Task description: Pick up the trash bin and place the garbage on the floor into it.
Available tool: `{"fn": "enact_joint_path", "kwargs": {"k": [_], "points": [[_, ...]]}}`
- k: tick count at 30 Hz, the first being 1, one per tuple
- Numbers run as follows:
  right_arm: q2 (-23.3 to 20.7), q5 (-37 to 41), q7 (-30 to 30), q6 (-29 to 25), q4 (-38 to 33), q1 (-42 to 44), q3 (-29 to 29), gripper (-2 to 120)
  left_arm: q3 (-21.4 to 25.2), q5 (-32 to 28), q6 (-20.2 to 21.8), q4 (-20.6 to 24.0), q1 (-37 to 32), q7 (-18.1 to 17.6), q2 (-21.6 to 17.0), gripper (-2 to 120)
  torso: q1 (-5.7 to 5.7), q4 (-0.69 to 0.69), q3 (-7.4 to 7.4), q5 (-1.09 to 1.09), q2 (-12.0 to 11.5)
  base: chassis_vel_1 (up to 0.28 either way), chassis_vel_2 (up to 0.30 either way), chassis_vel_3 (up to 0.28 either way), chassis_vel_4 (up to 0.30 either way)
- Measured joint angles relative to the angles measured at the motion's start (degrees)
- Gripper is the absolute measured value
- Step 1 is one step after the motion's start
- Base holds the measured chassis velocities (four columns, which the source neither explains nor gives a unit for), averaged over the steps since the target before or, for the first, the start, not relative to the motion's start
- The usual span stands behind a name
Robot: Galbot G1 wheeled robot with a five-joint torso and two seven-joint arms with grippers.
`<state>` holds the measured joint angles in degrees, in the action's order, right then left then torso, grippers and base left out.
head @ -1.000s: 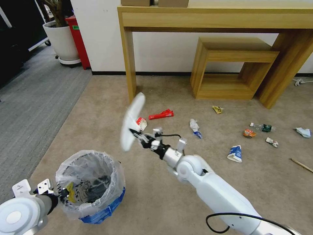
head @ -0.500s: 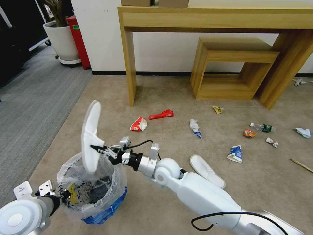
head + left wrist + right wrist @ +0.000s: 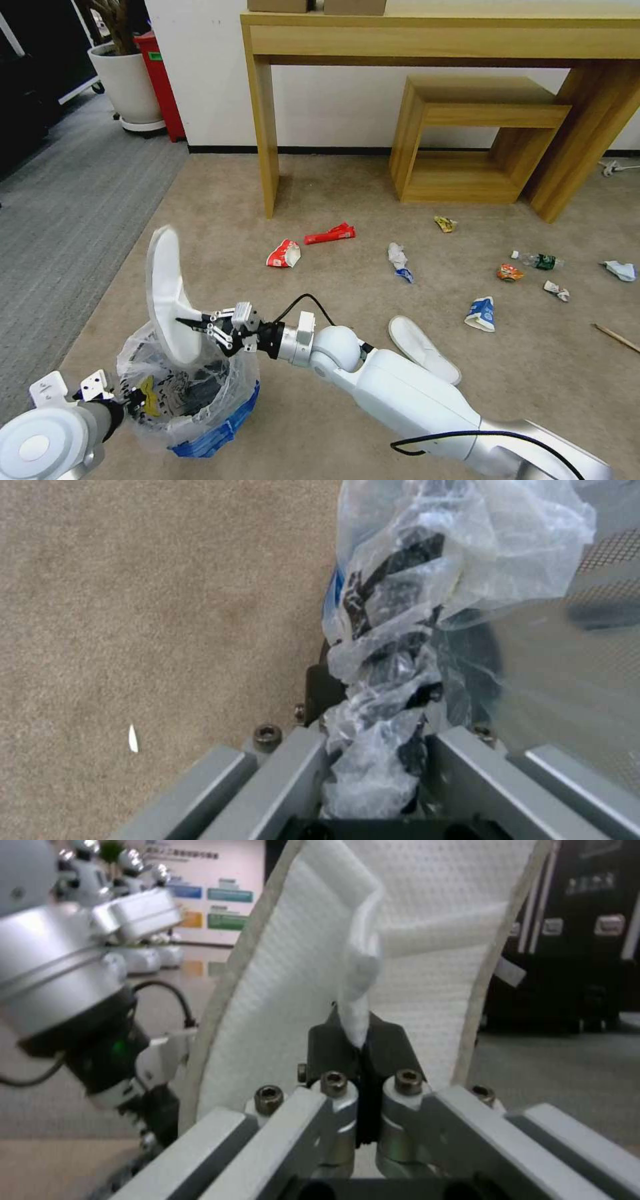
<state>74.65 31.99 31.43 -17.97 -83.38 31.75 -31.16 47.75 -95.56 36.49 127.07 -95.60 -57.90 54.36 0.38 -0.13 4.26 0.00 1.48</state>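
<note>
The floor (image 3: 220, 200), beige carpet, spreads ahead of both claws and carries the scattered garbage. The trash bin (image 3: 213, 427), blue and lined with a clear plastic bag (image 3: 400, 630), stands on the floor, held by the left claw (image 3: 133, 399), which is clenched on the bag-wrapped rim at the bin's near-left edge; in the left wrist view the crumpled bag (image 3: 380, 760) is pinched between the two pads.

Just above the bin's mouth, the right claw (image 3: 193, 325) is clamped on a white slipper (image 3: 167, 293), gripping its strap so the sole stands nearly upright, with its lower end dipping toward the bag's opening. The right wrist view shows the strap (image 3: 357, 1005) caught between the closed dark fingertips (image 3: 387, 1045).

Behind the right claw, beside its arm, a second white slipper (image 3: 423, 349) lies flat on the floor. Farther beyond it lie a blue-white wrapper (image 3: 481, 313), a long red wrapper (image 3: 330, 234), a red-white wrapper (image 3: 284, 253), a white tissue (image 3: 398, 257), and, well off to the right, a small clear bottle (image 3: 537, 260) and a wooden stick (image 3: 617, 337).
</note>
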Motion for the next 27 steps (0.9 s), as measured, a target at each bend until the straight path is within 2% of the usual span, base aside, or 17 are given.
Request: {"fn": "enact_joint_path", "kwargs": {"k": [13,27], "points": [[2.07,-1.99,-0.67,-4.84,3.92,-0.63,-2.27,0,0.10,0.02,0.00,0.12,-0.09,0.00,0.04,0,0.00,0.00,0.00,0.00,0.00,0.000,0.000,0.000,0.000],[4.96,-3.57,-5.24,-8.59,7.75,-0.90,-4.17,0,-0.29,-0.56,0.02,2.56,-0.11,-0.58,0.85,0,0.00,0.00,0.00,0.00,0.00,0.000,0.000,0.000,0.000]]}}
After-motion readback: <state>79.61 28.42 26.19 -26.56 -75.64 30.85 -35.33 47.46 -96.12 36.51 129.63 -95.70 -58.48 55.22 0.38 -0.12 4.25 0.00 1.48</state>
